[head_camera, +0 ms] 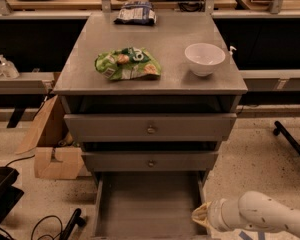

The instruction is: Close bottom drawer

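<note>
The bottom drawer (147,204) is pulled far out of the grey cabinet (155,74). Its long flat tray looks empty, and its front panel is below the frame's lower edge, out of view. The top drawer front (150,128) and the middle drawer front (150,161) each stick out a little above it. My gripper (201,216), on a white arm (262,215), is low at the bottom right, right beside the right wall of the open tray.
A green snack bag (127,64), a white bowl (204,58) and a dark bag (135,13) lie on the cabinet top. A cardboard box (55,154) stands on the floor at the left. A black object and cables (5,194) are at bottom left.
</note>
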Controlling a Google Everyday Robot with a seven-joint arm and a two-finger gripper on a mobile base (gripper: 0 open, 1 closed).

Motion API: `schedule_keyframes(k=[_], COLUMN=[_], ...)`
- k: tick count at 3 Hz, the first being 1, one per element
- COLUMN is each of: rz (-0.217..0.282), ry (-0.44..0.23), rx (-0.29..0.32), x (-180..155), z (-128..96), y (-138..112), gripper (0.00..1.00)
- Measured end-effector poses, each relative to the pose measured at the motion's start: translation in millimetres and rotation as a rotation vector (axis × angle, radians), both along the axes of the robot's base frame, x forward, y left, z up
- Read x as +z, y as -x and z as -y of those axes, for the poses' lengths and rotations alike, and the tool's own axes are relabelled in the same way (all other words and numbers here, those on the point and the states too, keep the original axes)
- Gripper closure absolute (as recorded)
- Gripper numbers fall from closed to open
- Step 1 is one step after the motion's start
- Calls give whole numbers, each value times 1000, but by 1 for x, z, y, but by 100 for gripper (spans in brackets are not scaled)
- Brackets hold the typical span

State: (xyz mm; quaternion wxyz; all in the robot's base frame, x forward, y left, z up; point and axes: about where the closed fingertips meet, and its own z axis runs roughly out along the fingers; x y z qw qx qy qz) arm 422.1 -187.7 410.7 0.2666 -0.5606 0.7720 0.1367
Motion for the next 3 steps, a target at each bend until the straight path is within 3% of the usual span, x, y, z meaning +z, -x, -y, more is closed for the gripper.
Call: schedule_keyframes(k=[1, 2, 3], rz=[-8, -53, -82], ry=[-50, -53, -40], rx=[-29, -36, -44], x=[-91, -144, -165], z=[2, 9, 19], y=[6, 35, 75], gripper=[100, 100, 100])
